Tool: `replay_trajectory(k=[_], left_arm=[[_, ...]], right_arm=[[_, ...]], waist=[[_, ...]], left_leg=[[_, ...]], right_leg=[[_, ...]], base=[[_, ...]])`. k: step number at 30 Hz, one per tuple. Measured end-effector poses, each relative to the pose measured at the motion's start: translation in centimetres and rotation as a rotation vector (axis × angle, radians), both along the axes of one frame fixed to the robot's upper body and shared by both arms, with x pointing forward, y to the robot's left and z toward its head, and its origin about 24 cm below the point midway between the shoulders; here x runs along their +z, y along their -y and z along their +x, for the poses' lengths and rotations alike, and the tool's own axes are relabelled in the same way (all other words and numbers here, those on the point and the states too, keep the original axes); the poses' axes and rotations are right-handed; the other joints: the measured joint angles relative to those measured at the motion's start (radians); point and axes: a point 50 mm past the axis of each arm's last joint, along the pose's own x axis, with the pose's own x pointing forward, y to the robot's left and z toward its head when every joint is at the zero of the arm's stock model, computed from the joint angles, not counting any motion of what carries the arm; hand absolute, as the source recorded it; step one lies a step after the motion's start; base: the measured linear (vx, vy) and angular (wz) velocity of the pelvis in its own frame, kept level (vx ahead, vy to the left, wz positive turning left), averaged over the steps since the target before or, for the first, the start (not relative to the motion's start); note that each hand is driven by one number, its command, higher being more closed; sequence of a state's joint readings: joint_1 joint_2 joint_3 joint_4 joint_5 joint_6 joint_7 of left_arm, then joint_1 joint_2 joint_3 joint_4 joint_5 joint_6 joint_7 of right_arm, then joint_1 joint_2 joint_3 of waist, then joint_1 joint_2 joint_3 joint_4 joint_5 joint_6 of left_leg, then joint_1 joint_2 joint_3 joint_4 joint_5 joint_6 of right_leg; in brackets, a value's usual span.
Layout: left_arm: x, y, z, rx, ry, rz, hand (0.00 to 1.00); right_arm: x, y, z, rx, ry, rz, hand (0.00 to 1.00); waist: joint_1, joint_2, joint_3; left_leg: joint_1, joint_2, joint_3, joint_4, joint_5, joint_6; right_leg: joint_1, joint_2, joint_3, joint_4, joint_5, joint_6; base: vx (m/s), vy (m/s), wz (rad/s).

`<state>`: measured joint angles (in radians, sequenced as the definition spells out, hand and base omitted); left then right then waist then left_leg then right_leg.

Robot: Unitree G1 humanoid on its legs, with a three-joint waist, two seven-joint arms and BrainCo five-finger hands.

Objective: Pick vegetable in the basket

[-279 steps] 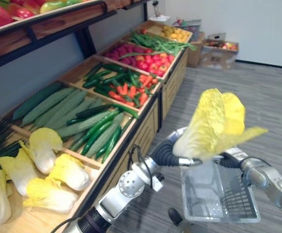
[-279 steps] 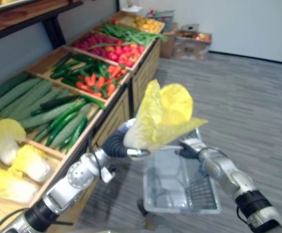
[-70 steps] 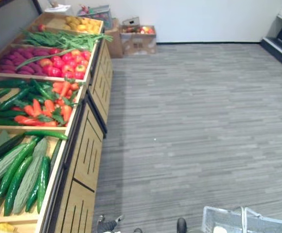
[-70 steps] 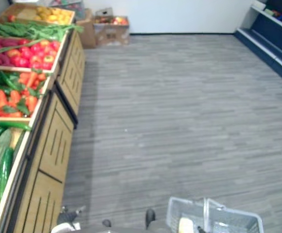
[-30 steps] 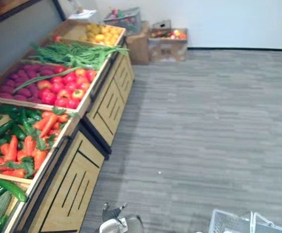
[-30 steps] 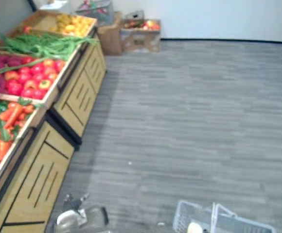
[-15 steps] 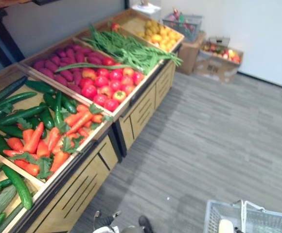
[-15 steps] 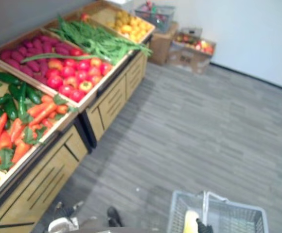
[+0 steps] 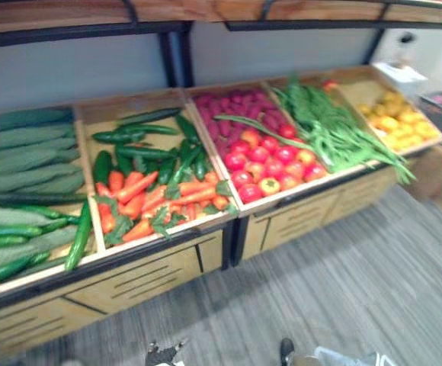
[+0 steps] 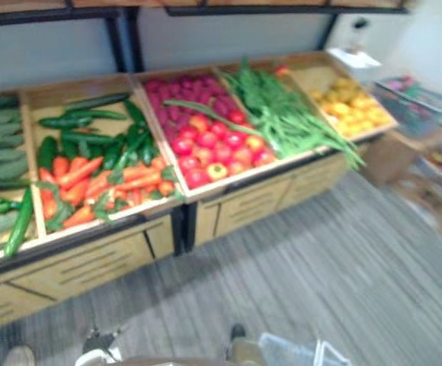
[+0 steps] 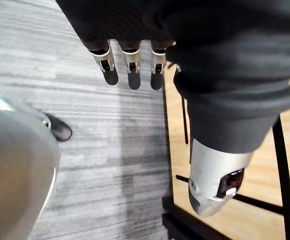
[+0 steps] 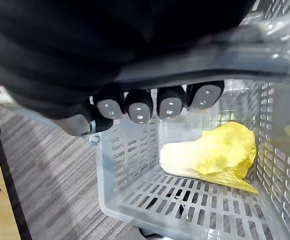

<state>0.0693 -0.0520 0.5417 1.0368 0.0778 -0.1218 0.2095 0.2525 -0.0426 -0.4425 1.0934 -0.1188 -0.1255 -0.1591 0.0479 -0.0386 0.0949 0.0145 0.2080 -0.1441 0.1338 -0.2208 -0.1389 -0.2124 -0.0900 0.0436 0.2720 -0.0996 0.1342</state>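
A grey mesh basket (image 12: 135, 165) hangs from my right hand (image 12: 150, 106), whose fingers are curled round its handle (image 12: 225, 52). Inside it lies a yellow Chinese cabbage (image 12: 210, 155) on the mesh floor. A corner of the basket (image 9: 343, 357) shows at the lower edge of the left eye view. My left hand (image 11: 130, 62) hangs empty with straight fingers over the grey floor, close to the wooden front of the stand. The stand's bins hold cucumbers (image 9: 23, 152), carrots with green peppers (image 9: 152, 191), red tomatoes (image 9: 267, 156) and green beans (image 9: 335, 133).
The wooden vegetable stand (image 9: 152, 274) runs across the view, with a shelf (image 9: 91, 15) above its bins. A bin of yellow fruit (image 9: 396, 118) is at the far right end. Grey plank floor (image 9: 358, 290) lies in front of the stand.
The camera has swung to face the stand head-on, so the bins now span the view and the basket has slipped to the lower edge. My left hand has put the cabbage in the basket and is now empty; my right hand keeps its state.
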Motion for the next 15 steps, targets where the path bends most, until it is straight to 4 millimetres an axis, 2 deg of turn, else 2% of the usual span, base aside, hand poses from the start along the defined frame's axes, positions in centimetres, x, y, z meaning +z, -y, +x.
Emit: replay_trajectory(k=[1,2,3,4,7,9,10,11,12,13,14,15], left_arm=[[-0.1,0.4,0.0,0.038,0.010,-0.025,0.00],[-0.1,0.6,-0.1,0.055,0.015,-0.043,0.00],[-0.2,0.6,-0.2,0.071,0.019,-0.054,0.00],[-0.3,0.8,-0.5,0.098,0.021,-0.071,0.00],[-0.3,0.8,-0.9,0.162,0.031,-0.094,0.00],[-0.3,0.9,-0.9,0.165,0.033,-0.094,0.00],[-0.3,0.9,-0.9,0.163,0.035,-0.092,0.00],[-0.3,0.9,-0.9,0.161,0.034,-0.092,0.00],[-0.3,0.9,-1.0,0.160,0.031,-0.092,0.00],[-0.4,1.0,-1.1,0.149,0.025,-0.090,0.00],[-0.5,-0.4,-1.7,-0.064,-0.051,-0.028,0.00],[-0.5,-0.4,-1.7,-0.064,-0.051,-0.028,0.00]], right_arm=[[0.2,0.7,0.3,0.025,0.006,-0.019,1.00],[0.3,1.0,0.6,0.036,0.009,-0.023,1.00],[0.3,1.1,0.9,0.044,0.018,-0.025,1.00],[0.4,1.2,2.0,0.077,0.037,-0.031,1.00],[0.6,0.9,4.7,0.201,0.074,-0.047,1.00],[0.8,1.0,5.4,0.227,0.089,-0.058,1.00],[0.8,1.2,5.4,0.219,0.093,-0.062,1.00],[0.9,1.4,5.4,0.206,0.096,-0.066,1.00],[0.9,1.4,5.4,0.203,0.096,-0.068,1.00],[0.9,1.5,5.4,0.205,0.097,-0.070,1.00],[0.7,2.5,3.8,0.177,0.039,-0.059,1.00],[0.7,2.5,3.8,0.177,0.039,-0.059,1.00]], waist=[[-0.001,0.016,0.003],[0.000,0.023,0.005],[0.001,0.026,0.004],[0.009,0.032,0.000],[0.015,0.050,-0.003],[0.009,0.055,-0.005],[0.005,0.048,0.001],[0.003,0.051,0.001],[0.001,0.053,0.000],[-0.003,0.057,-0.001],[-0.044,0.071,-0.007],[-0.044,0.071,-0.007]], left_leg=[[-0.013,0.021,0.002,-0.017,0.052,-0.004],[-0.013,0.034,0.004,-0.043,0.097,-0.027],[-0.013,0.042,0.006,-0.059,0.119,-0.036],[-0.012,0.061,0.025,-0.087,0.159,-0.048],[-0.038,0.094,0.051,-0.111,0.227,-0.055],[-0.066,0.096,0.089,-0.110,0.265,-0.037],[-0.082,0.095,0.174,-0.092,0.276,-0.021],[-0.089,0.094,0.287,-0.068,0.278,-0.017],[-0.088,0.093,0.329,-0.066,0.278,-0.017],[-0.078,0.088,0.363,-0.082,0.279,-0.016],[-0.012,-0.008,0.354,-0.221,0.273,-0.018],[-0.012,-0.008,0.354,-0.221,0.273,-0.018]], right_leg=[[-0.006,0.004,-0.056,0.041,-0.033,-0.021],[-0.006,0.006,-0.095,0.066,-0.054,-0.036],[-0.006,0.008,-0.113,0.079,-0.066,-0.044],[-0.010,0.020,-0.139,0.094,-0.081,-0.062],[-0.009,0.040,-0.207,0.088,-0.102,-0.089],[0.010,0.033,-0.258,0.066,-0.108,-0.093],[0.032,0.019,-0.290,0.045,-0.109,-0.095],[0.055,0.012,-0.311,0.027,-0.106,-0.093],[0.063,0.010,-0.315,0.021,-0.105,-0.091],[0.075,0.010,-0.315,0.006,-0.101,-0.084],[0.170,-0.020,-0.267,-0.221,0.050,-0.026],[0.170,-0.020,-0.267,-0.221,0.050,-0.026]], base=[[0.18,-0.540,1.24],[0.11,-0.414,1.08],[0.07,-0.365,0.80],[0.02,-0.295,0.58],[-0.03,-0.230,0.56],[-0.07,-0.133,0.83],[-0.03,-0.049,0.84],[-0.03,-0.030,0.76],[-0.02,0.010,0.49],[-0.01,0.019,0.21],[-0.01,0.022,0.10],[0.00,0.000,0.00]])
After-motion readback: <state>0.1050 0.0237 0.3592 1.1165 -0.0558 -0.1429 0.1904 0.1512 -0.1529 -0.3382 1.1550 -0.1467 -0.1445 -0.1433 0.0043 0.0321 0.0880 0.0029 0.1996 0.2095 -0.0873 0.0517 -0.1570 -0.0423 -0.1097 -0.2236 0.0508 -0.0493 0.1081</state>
